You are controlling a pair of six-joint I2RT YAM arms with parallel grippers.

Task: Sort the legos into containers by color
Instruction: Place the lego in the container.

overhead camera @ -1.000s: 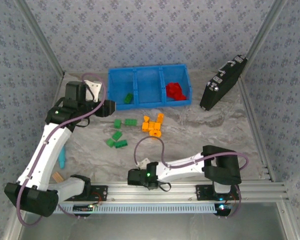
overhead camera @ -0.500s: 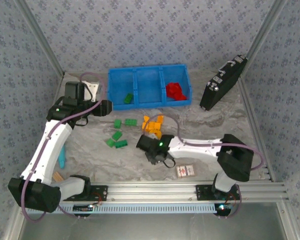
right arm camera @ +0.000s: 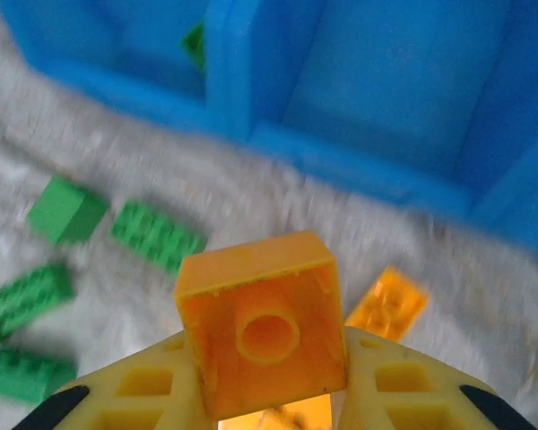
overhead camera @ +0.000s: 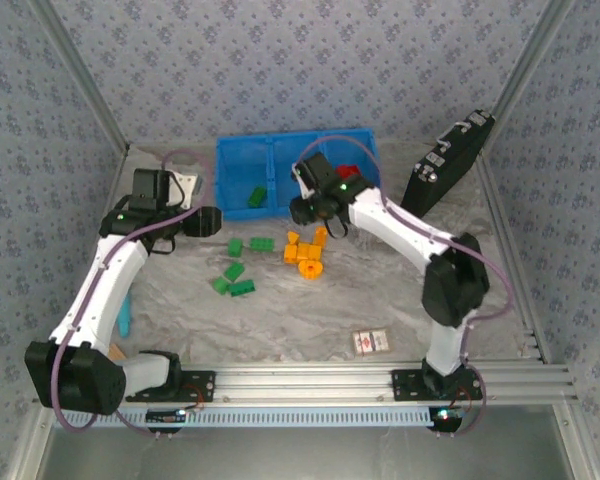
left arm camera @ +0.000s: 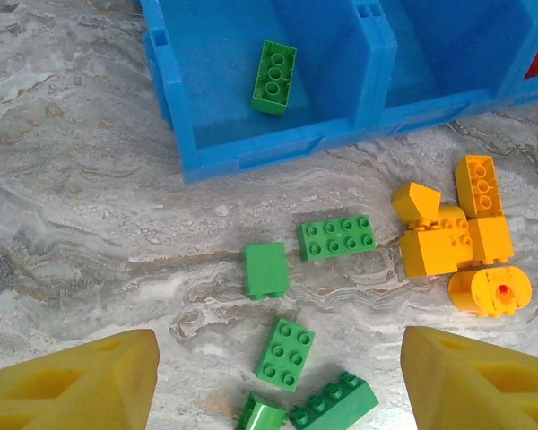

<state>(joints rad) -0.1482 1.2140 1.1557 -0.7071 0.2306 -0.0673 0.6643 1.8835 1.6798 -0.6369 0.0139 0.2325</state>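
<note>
A grey marbled table, boxed in by patterned walls, carried the blue tray at twelve o'clock. Within the last second the right arm had swung from the table's front edge at six o'clock, through the orange pile at the centre, and up to the tray's front edge. The right gripper was now pinched tight on one orange brick, with the bare middle compartment just ahead at twelve. That sweep also uncovered a small red-and-white card at five o'clock (no part of the sorting). The left gripper had barely shifted at nine o'clock, its fingers spread wide on nothing, above the loose green bricks. One green brick lay in the left compartment and red bricks in the right. So I judged the middle one meant for orange, with its first piece about to arrive.
</note>
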